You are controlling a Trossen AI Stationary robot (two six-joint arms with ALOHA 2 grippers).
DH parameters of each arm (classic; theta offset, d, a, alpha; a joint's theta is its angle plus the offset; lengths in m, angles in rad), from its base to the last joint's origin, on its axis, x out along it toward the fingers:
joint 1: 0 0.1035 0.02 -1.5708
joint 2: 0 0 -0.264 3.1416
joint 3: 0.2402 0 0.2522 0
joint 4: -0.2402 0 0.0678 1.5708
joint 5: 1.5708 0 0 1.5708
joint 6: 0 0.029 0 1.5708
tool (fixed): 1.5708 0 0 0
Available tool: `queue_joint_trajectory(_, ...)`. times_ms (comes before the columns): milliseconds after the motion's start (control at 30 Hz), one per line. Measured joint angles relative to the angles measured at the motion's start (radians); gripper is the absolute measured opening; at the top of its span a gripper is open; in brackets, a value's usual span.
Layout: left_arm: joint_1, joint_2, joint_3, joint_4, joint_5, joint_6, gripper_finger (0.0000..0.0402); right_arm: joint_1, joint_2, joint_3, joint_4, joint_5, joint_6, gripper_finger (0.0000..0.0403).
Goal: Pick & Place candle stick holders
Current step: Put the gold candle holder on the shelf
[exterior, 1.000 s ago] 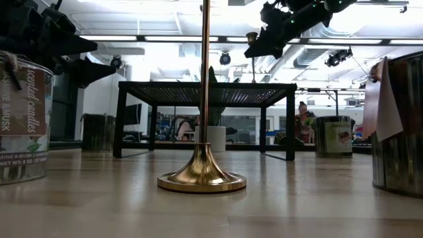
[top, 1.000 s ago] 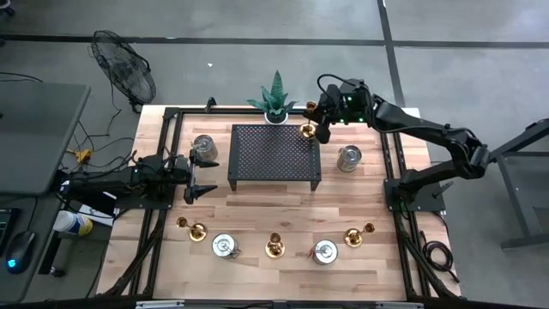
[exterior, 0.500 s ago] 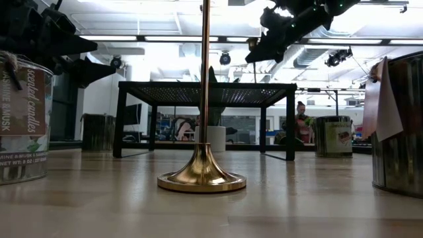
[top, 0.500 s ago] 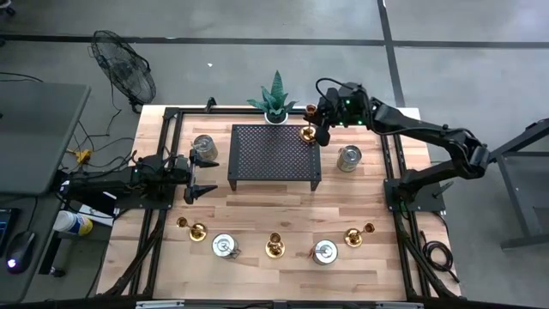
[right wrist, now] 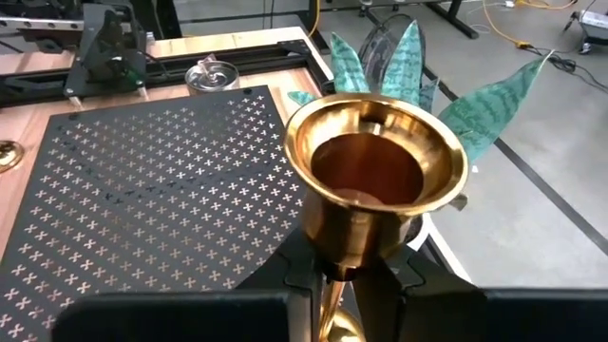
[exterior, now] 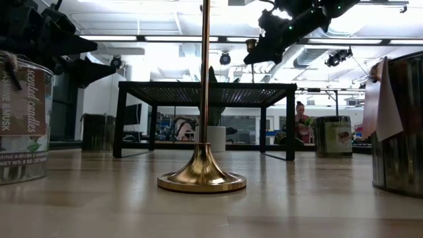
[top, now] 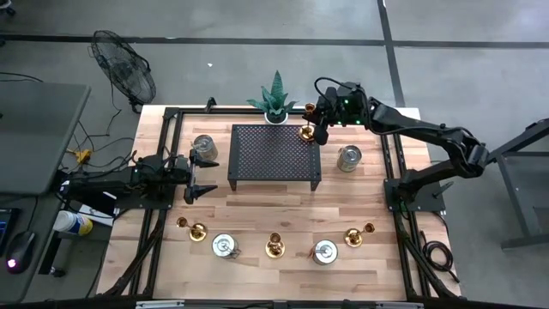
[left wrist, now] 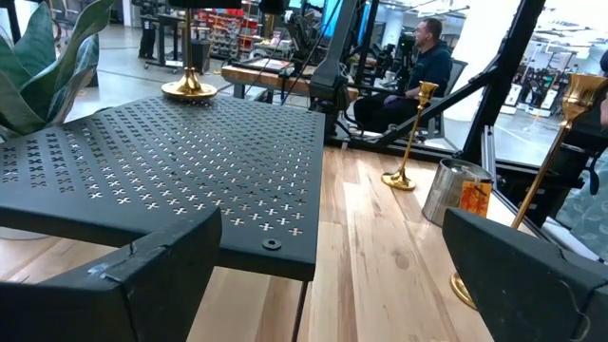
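High view, right gripper [top: 319, 130]: up at one o'clock on the desk [top: 257, 202], fingers pinched narrow on the stem of a brass candle holder [top: 306, 131] whose round base sits on the far right corner of the black rack [top: 273, 154].
High view, left gripper [top: 199, 176]: parked at nine o'clock, fingers spread wide, nothing between them, pointing at the rack's left side.
High view, other holders: a brass one [top: 196, 229] at seven o'clock, another [top: 274, 247] at six, a third [top: 354, 236] at five; silvery round ones [top: 224, 246] and [top: 325, 251] sit between them along the near edge.
High view, tins: one tin [top: 204, 146] at ten o'clock just beside the left gripper, another tin [top: 348, 158] at three o'clock right of the rack.
High view, plant [top: 274, 99]: twelve o'clock, just behind the rack.
Low view: a tall brass holder [exterior: 202, 168] stands dead centre and close; the rack [exterior: 206, 92] behind it; the right gripper [exterior: 259, 54] hangs above the rack's right end, with a slim stem dropping to the rack top.
Left wrist view: both dark fingers [left wrist: 142, 275] wide apart, framing the rack's perforated top [left wrist: 180, 166]; a brass base [left wrist: 188, 89] rests at its far corner; a person [left wrist: 429, 66] sits beyond the desk.
Right wrist view: the brass cup [right wrist: 375, 176] of the held candle holder fills the middle, fingers [right wrist: 313, 271] clamped just under it, rack below, green leaves [right wrist: 408, 66] behind.
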Motion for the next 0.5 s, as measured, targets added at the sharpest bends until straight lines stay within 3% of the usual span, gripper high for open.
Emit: queue_joint_trajectory(500, 0.000, 0.000, 0.001, 0.000, 0.000, 0.000, 0.0392, 0.000, -0.001, 0.000, -0.033, 0.024, 0.011, 0.0036)
